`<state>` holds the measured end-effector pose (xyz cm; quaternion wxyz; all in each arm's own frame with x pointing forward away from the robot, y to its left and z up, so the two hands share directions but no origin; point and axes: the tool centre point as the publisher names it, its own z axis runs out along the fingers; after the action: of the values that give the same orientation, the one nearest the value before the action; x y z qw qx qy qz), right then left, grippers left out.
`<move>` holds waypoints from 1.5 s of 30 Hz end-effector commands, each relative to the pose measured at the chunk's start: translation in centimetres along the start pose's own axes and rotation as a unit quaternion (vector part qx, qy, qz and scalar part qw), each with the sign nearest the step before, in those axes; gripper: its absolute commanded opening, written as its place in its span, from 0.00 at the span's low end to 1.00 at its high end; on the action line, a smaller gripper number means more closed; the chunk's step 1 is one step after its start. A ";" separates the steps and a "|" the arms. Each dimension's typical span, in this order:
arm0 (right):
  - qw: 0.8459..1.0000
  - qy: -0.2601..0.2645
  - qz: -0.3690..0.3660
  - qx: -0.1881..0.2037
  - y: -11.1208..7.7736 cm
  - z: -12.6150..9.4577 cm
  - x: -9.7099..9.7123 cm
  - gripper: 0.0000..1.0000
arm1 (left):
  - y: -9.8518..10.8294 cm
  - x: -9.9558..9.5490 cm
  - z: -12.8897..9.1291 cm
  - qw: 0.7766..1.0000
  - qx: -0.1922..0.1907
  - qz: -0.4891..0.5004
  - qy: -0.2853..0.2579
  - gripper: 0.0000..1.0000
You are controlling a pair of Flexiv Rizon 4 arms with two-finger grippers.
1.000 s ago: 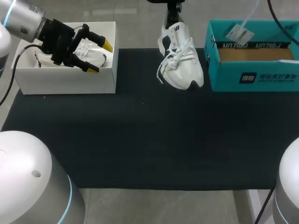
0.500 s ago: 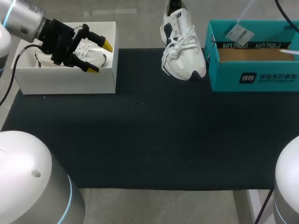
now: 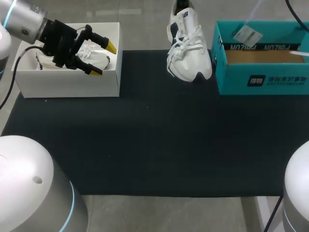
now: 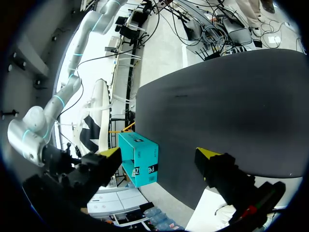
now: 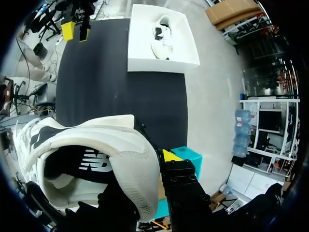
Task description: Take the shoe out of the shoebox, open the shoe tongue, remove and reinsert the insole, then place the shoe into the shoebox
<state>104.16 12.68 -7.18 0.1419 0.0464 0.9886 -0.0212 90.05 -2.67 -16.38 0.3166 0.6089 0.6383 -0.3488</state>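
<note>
above the mat [image 3: 154,145] | right jaws clamped on shoe [image 3: 189,53] heel | left jaws apart over white box [image 3: 67,86]

shoe [image 3: 189,53]: heel cut off at head view's edge; teal shoebox [image 3: 263,79]: right end cut off.

The white lace-up sneaker [image 3: 189,53] hangs from the right gripper [image 5: 157,162], with the teal cardboard shoebox [image 3: 260,79] just beside it to the right. Well to its left, under the left gripper [image 3: 104,59], stands an open white cardboard box [image 3: 67,84] with a second white shoe [image 5: 161,41] inside.
</note>
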 end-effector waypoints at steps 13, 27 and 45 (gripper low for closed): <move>1.000 -0.006 -0.002 -0.023 -12.1 1.8 -4.4 0.00 | 0.0 0.0 0.0 1.000 0.000 0.000 0.001 1.00; 1.000 -0.018 0.012 -0.009 -16.1 2.9 -5.6 0.00 | 0.0 0.0 0.0 1.000 0.000 0.000 0.001 1.00; 1.000 -0.021 0.008 0.016 -22.9 4.7 -8.1 0.00 | 0.0 0.0 0.0 1.000 0.000 0.000 0.001 1.00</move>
<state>110.72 -9.84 -8.74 0.1626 0.0586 0.9839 -0.0445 90.05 -2.68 -16.37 0.3165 0.6089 0.6382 -0.3488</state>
